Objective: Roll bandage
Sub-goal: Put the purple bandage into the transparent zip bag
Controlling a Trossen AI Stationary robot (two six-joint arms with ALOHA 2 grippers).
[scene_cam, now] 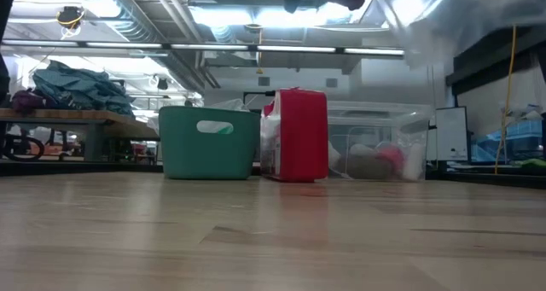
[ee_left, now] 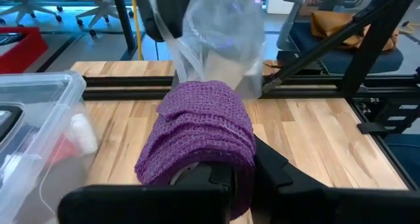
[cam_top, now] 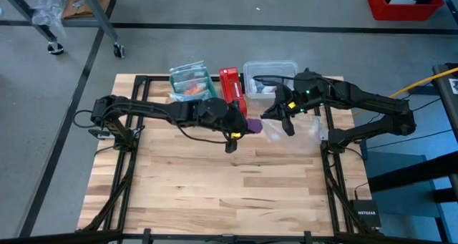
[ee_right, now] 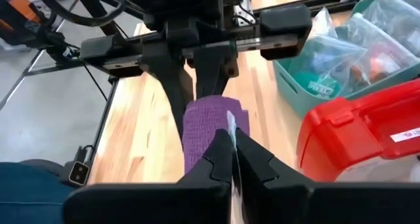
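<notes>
A: Left gripper (cam_top: 236, 133) clenched on purple bandage (ee_left: 197, 135), mid-air above surface (cam_top: 215, 179), beside red box (cam_top: 232, 86). Right gripper (cam_top: 286, 119) pinching clear plastic bag (ee_left: 220, 37).

B: Soft, light, squashy; best gripped across coil. Weave visible from wrists only; low view misses bandage.

We see the bandage (ee_left: 197, 135) as soft purple knitted cloth, rough and matt. The bag (ee_left: 220, 33) is thin, clear, crinkled plastic with a sheen. The desk (cam_top: 215, 179) is smooth pale wood. The red box (scene_cam: 297, 135) looks like glossy hard plastic.
</notes>
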